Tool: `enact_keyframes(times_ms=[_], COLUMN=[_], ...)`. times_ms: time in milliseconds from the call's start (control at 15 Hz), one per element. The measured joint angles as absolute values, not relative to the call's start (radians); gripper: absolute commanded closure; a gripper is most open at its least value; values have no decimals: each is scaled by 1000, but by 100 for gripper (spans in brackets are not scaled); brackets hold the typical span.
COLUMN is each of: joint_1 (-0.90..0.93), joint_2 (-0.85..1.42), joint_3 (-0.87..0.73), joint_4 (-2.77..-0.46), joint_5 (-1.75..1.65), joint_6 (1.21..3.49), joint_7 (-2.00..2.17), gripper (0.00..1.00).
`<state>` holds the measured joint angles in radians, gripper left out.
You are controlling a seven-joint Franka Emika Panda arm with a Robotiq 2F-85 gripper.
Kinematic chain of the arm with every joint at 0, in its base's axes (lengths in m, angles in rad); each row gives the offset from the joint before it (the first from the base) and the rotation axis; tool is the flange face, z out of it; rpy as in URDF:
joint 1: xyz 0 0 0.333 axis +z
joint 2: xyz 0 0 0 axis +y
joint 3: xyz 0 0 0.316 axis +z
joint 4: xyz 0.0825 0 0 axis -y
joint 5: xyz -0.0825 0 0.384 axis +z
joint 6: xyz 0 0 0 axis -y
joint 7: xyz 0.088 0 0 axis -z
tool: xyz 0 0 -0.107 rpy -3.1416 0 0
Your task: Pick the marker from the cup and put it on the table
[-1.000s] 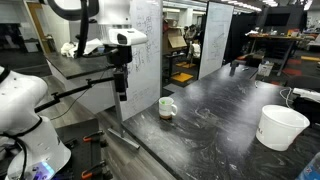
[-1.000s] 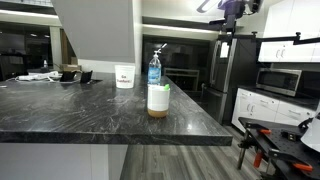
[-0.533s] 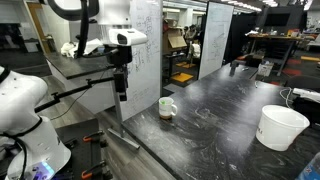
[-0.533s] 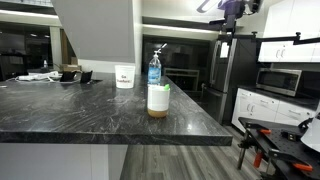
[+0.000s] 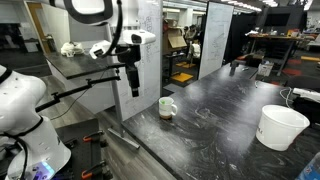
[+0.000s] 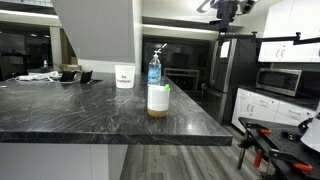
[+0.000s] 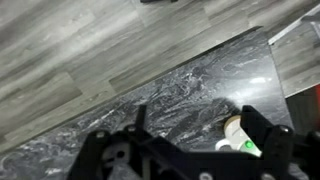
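Black gripper (image 7: 178, 135), jaws spread wide and empty, hangs in the air apart from the white cup (image 7: 233, 127). The green marker (image 7: 247, 146) stands inside the cup, near the edge of the marbled table (image 7: 170, 100).

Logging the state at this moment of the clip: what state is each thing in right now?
cup: upright on the table, near its edge.
marker: standing in the cup, not gripped.
gripper: open, empty, above the floor beside the table.
white bucket: upright on the table.
spray bottle: upright.
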<state>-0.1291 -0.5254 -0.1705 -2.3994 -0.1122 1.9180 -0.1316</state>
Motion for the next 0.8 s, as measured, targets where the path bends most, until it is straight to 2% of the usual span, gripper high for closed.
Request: enact_keyframes(times_ms=[800], joint_1=[5], joint_2=[-97], joint_3=[-90], joint_4=[-2167], joint_5=[-111], joint_6=[2159], joint_7=[-374], gripper=[0])
